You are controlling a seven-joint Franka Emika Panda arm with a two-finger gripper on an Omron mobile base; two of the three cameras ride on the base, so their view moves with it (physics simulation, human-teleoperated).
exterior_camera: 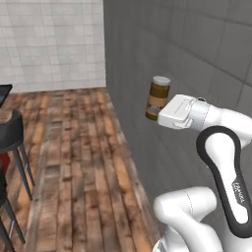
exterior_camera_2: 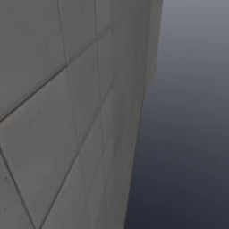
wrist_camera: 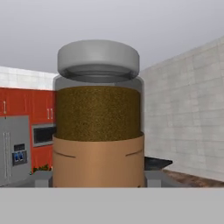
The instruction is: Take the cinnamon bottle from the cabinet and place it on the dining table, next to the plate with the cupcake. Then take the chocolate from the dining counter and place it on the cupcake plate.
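The cinnamon bottle (exterior_camera: 158,97) is a clear jar with a grey lid, brown powder inside and a tan label. It hangs upright in the air beside the grey wall, with my gripper (exterior_camera: 154,114) shut on its lower part. In the hand view the cinnamon bottle (wrist_camera: 99,118) stands tall and close in the middle. My gripper (wrist_camera: 98,179) clasps its labelled base, one of the fingertips (wrist_camera: 42,178) showing on each side.
A grey panelled wall (exterior_camera: 197,59) runs close along my right and also looms near in the right base view (exterior_camera_2: 67,112). A wooden floor (exterior_camera: 83,157) lies open to the left. Black stools (exterior_camera: 15,135) and a dark counter edge (exterior_camera: 4,91) stand at far left. Red cabinets (wrist_camera: 26,105) and a fridge (wrist_camera: 15,148) are far off.
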